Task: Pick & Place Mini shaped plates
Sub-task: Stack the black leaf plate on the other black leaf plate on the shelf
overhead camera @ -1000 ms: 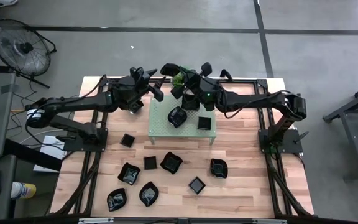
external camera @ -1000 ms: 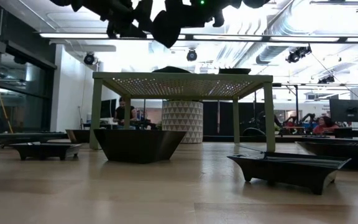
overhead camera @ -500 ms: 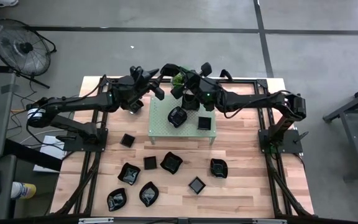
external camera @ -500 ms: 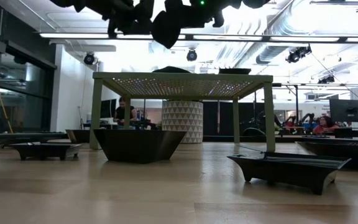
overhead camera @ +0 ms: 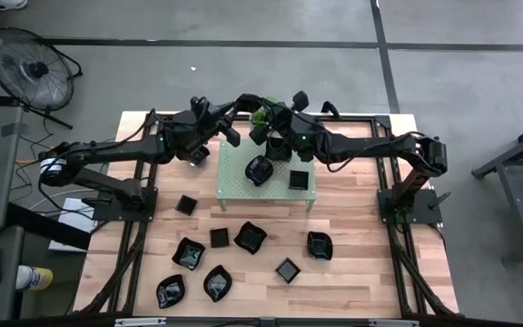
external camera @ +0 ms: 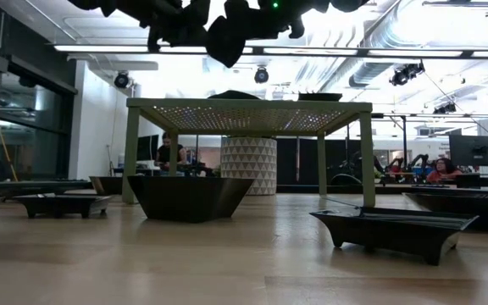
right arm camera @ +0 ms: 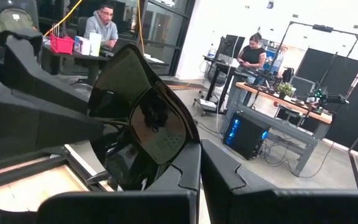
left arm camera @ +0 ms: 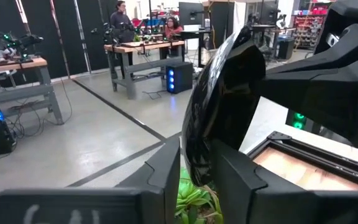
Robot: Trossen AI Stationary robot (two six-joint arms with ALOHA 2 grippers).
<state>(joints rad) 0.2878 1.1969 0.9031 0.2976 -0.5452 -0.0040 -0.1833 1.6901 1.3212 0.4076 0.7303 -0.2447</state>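
Note:
Both arms meet high over the far edge of the pale green rack (overhead camera: 234, 184). Between them one glossy black mini plate (overhead camera: 246, 99) stands on edge in the air; it shows big in the left wrist view (left arm camera: 225, 106) and the right wrist view (right arm camera: 143, 121). My right gripper (right arm camera: 199, 163) is shut on it. My left gripper (left arm camera: 196, 177) has its two fingers closed in on the plate's opposite rim. Three more plates (overhead camera: 259, 170) (overhead camera: 298, 179) lie on the rack. Several lie on the wooden table (overhead camera: 250, 236). My left gripper has the plate's rim (left arm camera: 197, 163) between its two fingers, one on each face. The fingers come level from the table's left. The plate stands on edge, lifted clear. My right gripper pinches the opposite rim (right arm camera: 174, 160) between its two fingers, coming level from the table's right. The plate stands on edge and tilted, clear of the rack.
A small green plant (overhead camera: 261, 115) stands just under the two grippers at the rack's far edge. The rack stands on legs (external camera: 131, 152), with room under it. Black frame rails run along the table's sides (overhead camera: 398, 245). A fan (overhead camera: 30, 73) stands on the floor at far left.
My left gripper's fingers have come together around the plate's rim while both arms stayed in place. The plate has kept its place between the two grippers.

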